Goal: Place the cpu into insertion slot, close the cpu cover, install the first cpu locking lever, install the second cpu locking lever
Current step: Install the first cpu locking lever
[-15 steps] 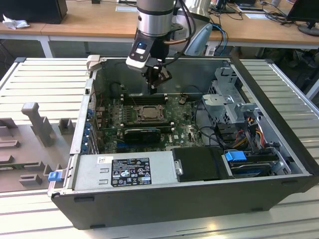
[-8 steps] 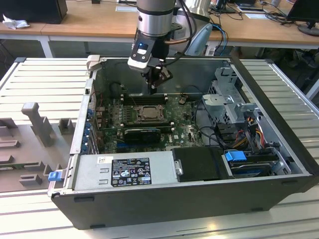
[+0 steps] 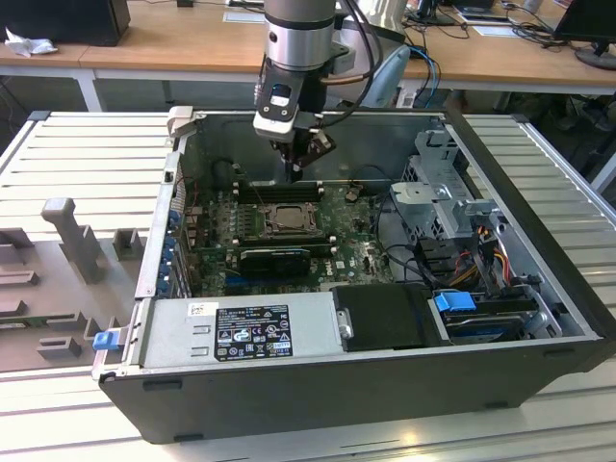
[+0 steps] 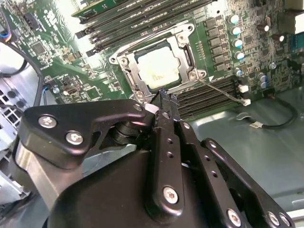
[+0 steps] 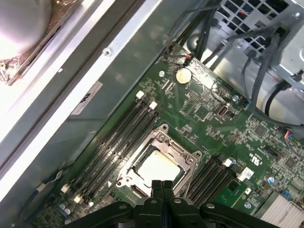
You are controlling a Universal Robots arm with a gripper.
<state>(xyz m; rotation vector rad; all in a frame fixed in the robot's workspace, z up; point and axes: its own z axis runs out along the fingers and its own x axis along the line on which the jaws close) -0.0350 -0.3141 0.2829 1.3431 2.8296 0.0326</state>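
Cpu (image 5: 156, 166) lying under lowered cpu cover (image 5: 183, 154), hand (image 5: 160, 183) hovering nearby, fingers (image 5: 155, 188) pressed together, empty

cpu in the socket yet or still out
In. The cpu lies flat in the insertion slot, its pale top framed by the slot's silvery metal rim in both wrist views.

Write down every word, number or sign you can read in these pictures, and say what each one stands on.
No text reads clearly enough to quote.
Black-and-white label on the power supply: print too small to read.
White sticker beside it: too small to read.
Pale sticker on the case wall: blurred.
White markings on the motherboard: too small to read.
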